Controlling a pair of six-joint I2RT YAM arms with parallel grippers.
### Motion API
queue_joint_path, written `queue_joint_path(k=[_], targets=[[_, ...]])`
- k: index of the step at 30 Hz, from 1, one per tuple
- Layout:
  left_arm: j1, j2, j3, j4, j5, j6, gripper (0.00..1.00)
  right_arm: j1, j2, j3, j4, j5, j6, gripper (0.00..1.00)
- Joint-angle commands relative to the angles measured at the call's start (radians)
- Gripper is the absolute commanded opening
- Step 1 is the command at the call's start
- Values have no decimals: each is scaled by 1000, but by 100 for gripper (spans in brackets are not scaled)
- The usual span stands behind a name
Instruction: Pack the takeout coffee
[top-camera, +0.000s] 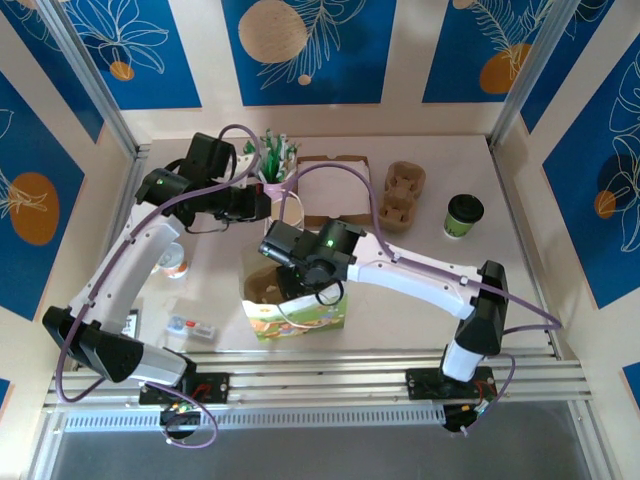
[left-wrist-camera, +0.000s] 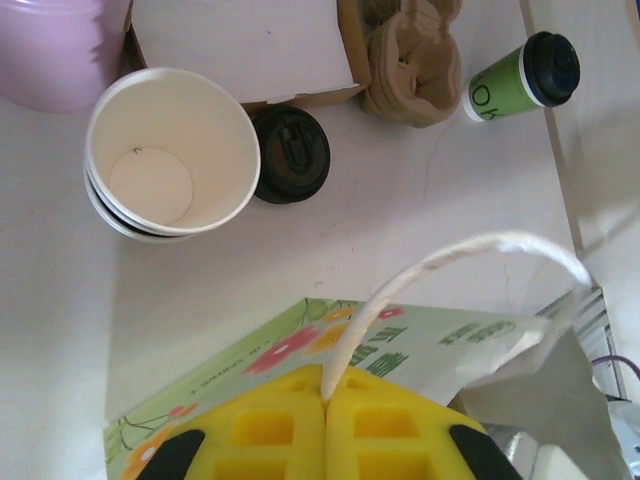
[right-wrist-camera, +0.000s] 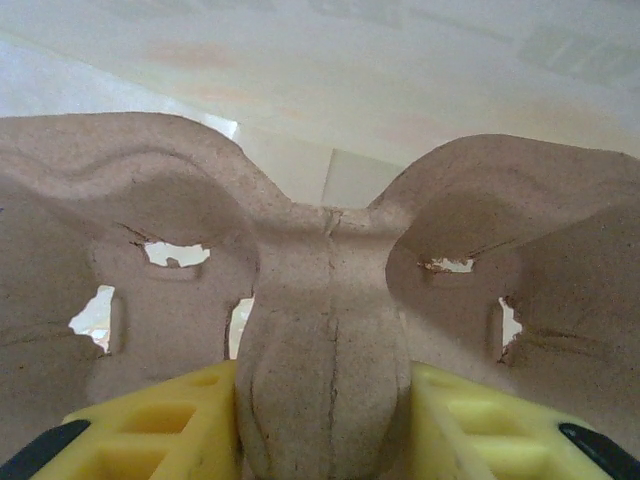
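Left fingers (left-wrist-camera: 265, 430) are clenched on the bag handle (left-wrist-camera: 450, 255), right fingers (right-wrist-camera: 150, 425) on a carrier (right-wrist-camera: 325, 290); takeout coffee (top-camera: 463, 215) is stood nearer these, by the table's (top-camera: 495, 235) right edge.

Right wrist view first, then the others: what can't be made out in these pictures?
1. Right wrist view: the cup carrier clamped in the right gripper blocks whatever lies below it.
2. Top view: the right arm covers the paper bag's opening, so its contents are hidden.
3. Left wrist view: the coffee cup's lettering is partly turned away and too small to read.
4. Top view: small packets beside the left arm, too small to identify.
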Motion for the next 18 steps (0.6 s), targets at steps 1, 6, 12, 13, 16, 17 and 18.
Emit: queue_joint_path(k=[1, 6, 12, 13, 16, 17, 18], targets=[[13, -29, -22, 33, -1, -24, 0, 11, 32, 54, -80, 23, 36, 42], [13, -48, -51, 58, 8, -42, 0, 13, 79, 77, -96, 15, 56, 42], [13, -64, -68, 60, -16, -47, 0, 14, 117, 98, -124, 36, 101, 42], [13, -65, -69, 60, -20, -50, 0, 16, 120, 98, -125, 38, 108, 42], [13, -74, -75, 68, -28, -61, 0, 23, 122, 86, -122, 59, 133, 42], [13, -75, -76, 68, -36, -66, 0, 28, 120, 84, -124, 73, 140, 42], [13, -77, -77, 68, -42, -66, 0, 32, 119, 84, -129, 90, 152, 42]])
